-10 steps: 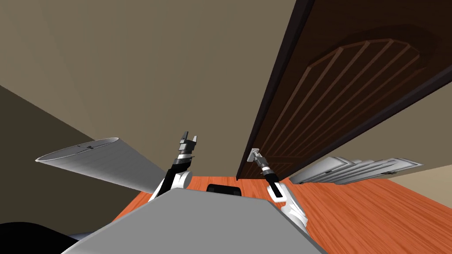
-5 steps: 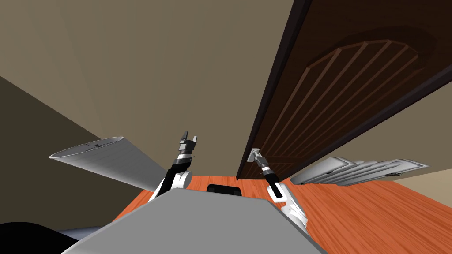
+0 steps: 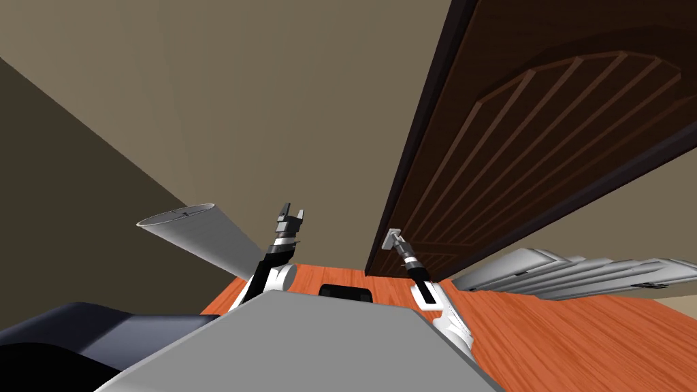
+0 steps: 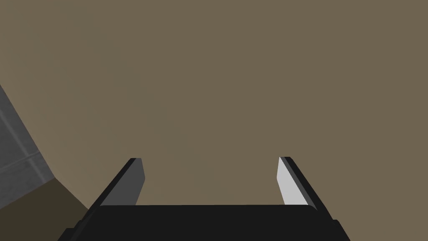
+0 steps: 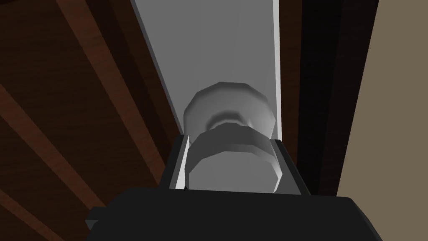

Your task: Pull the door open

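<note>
Looking like a room in a home. Standing on an orange wood floor (image 3: pixel 578 340) between plain taupe walls (image 3: pixel 238 102). Facing a dark brown door (image 3: pixel 544 136) with an arched, ribbed panel in a darker frame, carrying a grey knob (image 5: pixel 232 155) on a pale plate (image 5: pixel 217 50). Seeing a white lampshade (image 3: pixel 197 235) at the left and, near left, a dark blue rounded seat (image 3: pixel 88 327), perhaps a sofa. Seeing white slats (image 3: pixel 578 272) at the right, low against the wall.

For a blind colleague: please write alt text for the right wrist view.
The right gripper is shut on the grey knob. The knob stands on a grey plate on the dark brown door, with a dark frame and a tan wall beside it.
</note>
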